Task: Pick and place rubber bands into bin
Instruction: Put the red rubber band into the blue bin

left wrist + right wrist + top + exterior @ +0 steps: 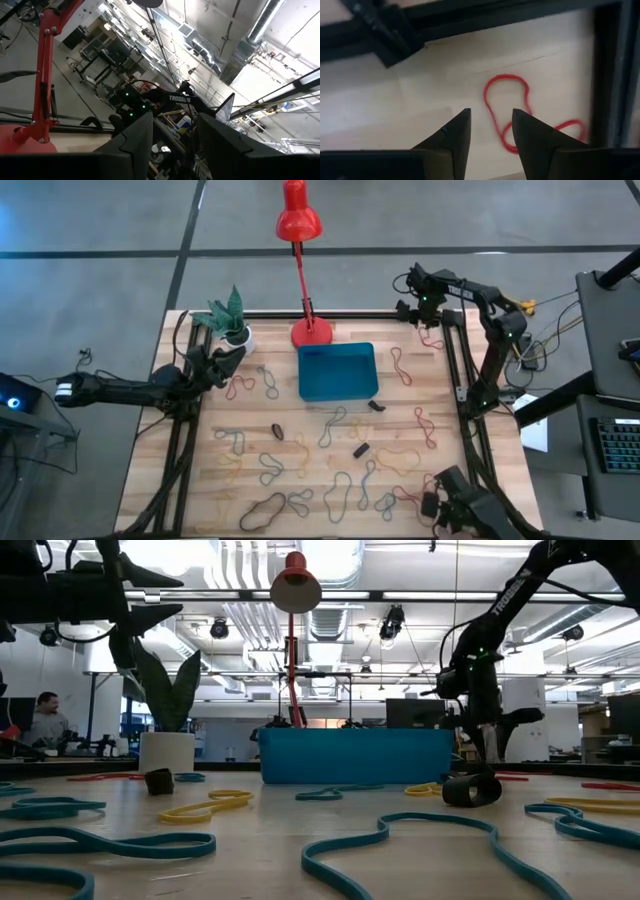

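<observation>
Bin [337, 372] looks empty; rubber bands [330, 470] all on the table, so barely started. Right gripper [490, 131] hovers narrowly open, empty, over a red band [507, 112] (far-right corner); left gripper [175, 145] parted, empty, by the plant pot [237, 335].

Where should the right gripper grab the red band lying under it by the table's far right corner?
Judging by the right wrist view, take the red rubber band at its narrow waist, coming straight down with the open right gripper; it lies flat on the table, strands closest together there.

Grey floor [100, 280]; exposed ceiling ducts [250, 565] overhead.
</observation>
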Controlling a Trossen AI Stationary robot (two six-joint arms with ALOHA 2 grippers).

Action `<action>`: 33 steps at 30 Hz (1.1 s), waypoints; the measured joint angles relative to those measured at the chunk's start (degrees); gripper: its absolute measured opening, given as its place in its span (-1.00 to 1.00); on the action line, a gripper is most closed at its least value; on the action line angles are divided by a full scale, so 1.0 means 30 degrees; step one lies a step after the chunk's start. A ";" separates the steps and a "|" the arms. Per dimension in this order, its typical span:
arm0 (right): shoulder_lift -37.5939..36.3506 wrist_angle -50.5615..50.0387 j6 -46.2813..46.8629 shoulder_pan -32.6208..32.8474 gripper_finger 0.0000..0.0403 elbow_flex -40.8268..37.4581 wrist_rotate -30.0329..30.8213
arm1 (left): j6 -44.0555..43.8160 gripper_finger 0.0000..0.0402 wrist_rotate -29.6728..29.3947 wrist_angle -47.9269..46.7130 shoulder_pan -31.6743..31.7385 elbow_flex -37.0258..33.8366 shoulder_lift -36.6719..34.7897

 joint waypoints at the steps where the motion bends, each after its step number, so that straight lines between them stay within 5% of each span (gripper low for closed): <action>1: 0.0215 -0.0007 0.0490 -0.0161 -0.36 0.0000 -0.0428 | 0.0003 -0.30 0.0000 0.0006 0.0000 0.0000 0.0006; 10: 0.2062 -0.0515 0.1038 -0.0245 -0.36 0.1200 -0.1061 | -0.0005 -0.30 0.0007 -0.0009 0.0000 0.0007 -0.0007; 19: 0.2335 -0.0248 0.0978 -0.0407 -0.36 0.2048 0.0986 | 0.0018 -0.30 -0.0078 -0.0014 0.0000 0.0007 0.0000; 33: 0.2503 -0.0548 0.2282 -0.0227 -0.36 0.1778 -0.0875 | 0.0049 -0.30 -0.0734 -0.0044 0.0000 0.0007 0.0000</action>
